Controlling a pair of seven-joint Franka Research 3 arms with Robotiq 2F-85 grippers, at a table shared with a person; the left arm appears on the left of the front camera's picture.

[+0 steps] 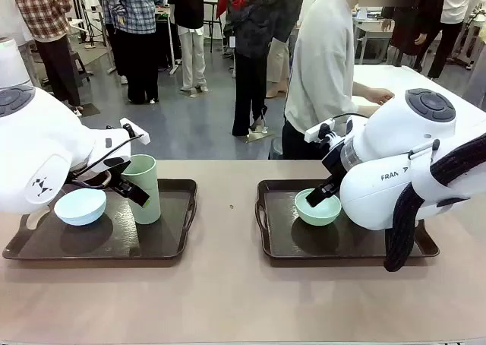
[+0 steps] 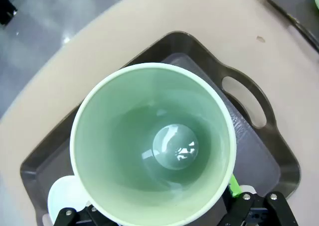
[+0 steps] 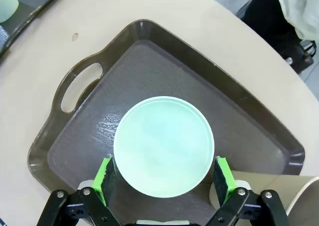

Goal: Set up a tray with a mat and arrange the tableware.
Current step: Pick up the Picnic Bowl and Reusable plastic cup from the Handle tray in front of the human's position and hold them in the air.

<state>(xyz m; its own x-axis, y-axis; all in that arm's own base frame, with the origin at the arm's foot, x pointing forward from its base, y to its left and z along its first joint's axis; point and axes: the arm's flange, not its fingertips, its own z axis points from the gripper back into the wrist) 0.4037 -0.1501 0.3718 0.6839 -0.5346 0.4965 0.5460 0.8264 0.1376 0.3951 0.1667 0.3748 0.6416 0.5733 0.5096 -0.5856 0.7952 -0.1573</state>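
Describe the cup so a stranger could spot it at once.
Take the left tray of the two dark ones. On its right half, beside a low blue bowl, stands the cup. It alone there is tall: light green, handleless.

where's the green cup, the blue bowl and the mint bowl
green cup (image 1: pixel 143 173), front view, upper side wall
blue bowl (image 1: pixel 80 208), front view, outer wall
mint bowl (image 3: pixel 163 145), right wrist view, middle of its inside
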